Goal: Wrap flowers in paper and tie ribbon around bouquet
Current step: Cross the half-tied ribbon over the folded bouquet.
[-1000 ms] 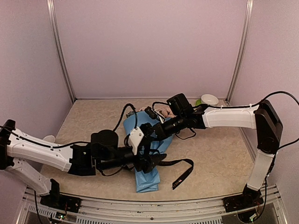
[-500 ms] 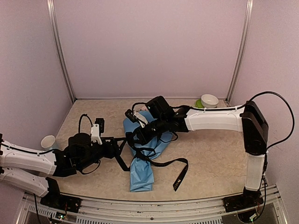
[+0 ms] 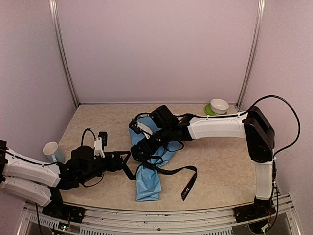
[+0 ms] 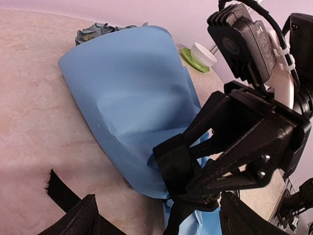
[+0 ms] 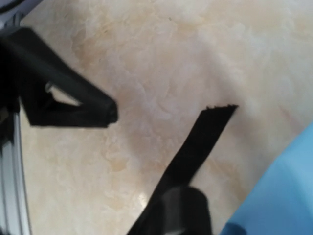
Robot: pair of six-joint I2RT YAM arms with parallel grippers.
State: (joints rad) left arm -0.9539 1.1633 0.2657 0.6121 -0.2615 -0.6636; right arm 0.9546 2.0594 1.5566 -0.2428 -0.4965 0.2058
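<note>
**Ribbon laid across the cone's waist, one arm backed off**

Pulled back toward its own side since a second ago, the left gripper (image 3: 126, 159) now lies low over the table (image 3: 220, 161). The right gripper (image 3: 139, 151) has swept across the bouquet (image 3: 149, 178) toward it. From above, the ribbon (image 3: 188, 171) crosses the cone's narrow waist. One tail trails right and the other left, placed, I judge, where a knot would hold it closed.

Left wrist view: its own fingers stand wide apart with nothing between them. They are aimed at the waist, probably ready to take a tail. The right gripper's tips meet a black bunch of ribbon there; whether they clamp it I cannot tell. The flowers (image 4: 95, 33) peek from the wide far end.

Right wrist view: a cut ribbon end lies flat on the table and runs toward one blurred finger. Blue paper (image 5: 288, 196) fills the lower corner.
</note>
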